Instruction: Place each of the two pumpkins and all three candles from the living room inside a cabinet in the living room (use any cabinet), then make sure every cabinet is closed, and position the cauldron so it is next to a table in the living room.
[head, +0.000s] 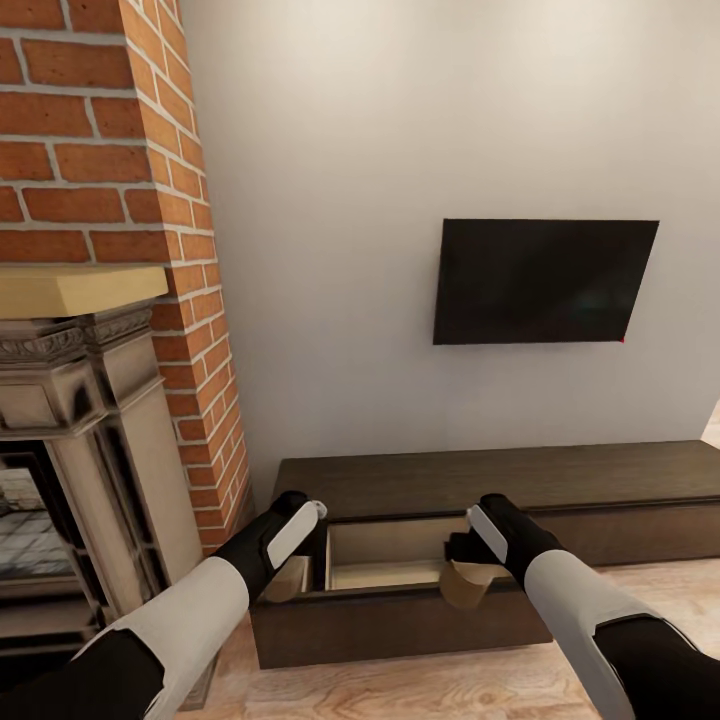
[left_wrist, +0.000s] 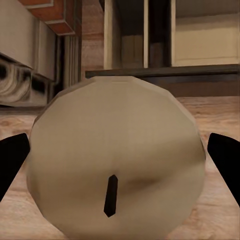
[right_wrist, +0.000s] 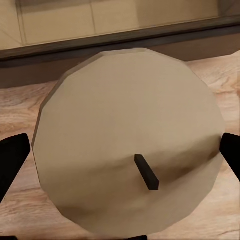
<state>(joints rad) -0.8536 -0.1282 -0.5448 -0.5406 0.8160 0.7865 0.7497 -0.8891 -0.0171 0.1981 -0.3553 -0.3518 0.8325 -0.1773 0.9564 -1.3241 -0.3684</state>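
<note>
Left gripper (left_wrist: 120, 155): in the left wrist view the two black fingers are cut by the picture's sides, and the held candle (left_wrist: 117, 160) covers the span between them; its lower rim runs past the edge. In the head view this candle (head: 288, 580) is mostly hidden behind the left forearm beside the cabinet (head: 500, 480). Right gripper (right_wrist: 125, 160): fingers likewise cropped at the sides, with a second candle (right_wrist: 132, 140) covering the gap. Over the cabinet's open drawer (head: 390, 560), that candle's (head: 463, 583) top is hidden by the right wrist. The drawer's floor is partly screened by its front panel; its contents cannot be told.
</note>
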